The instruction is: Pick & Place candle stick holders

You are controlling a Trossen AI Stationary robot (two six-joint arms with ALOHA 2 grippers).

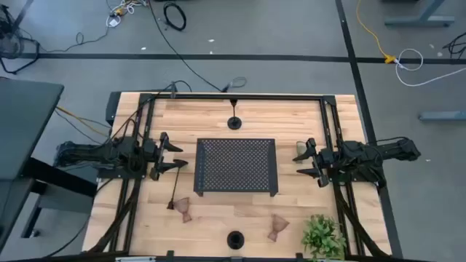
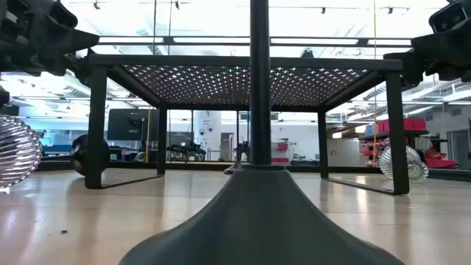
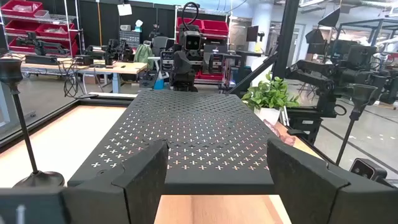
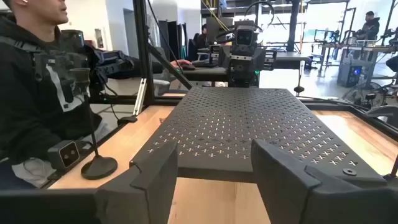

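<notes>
Lighting's bright and even from overhead on my feeds. The worktop [image 2: 66,213] shines with glare in the low view, and that close black holder base [image 2: 257,221] is fairly sharp.

Wooden table [image 1: 298,120] carries tray [image 1: 236,166], holders [image 1: 234,122], apparently plant [image 1: 322,236].

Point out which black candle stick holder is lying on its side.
The black holder at the tray's front-left corner, beside a pinkish glass holder: its stem lies flat on the table, while the other two black holders stand upright.
</notes>
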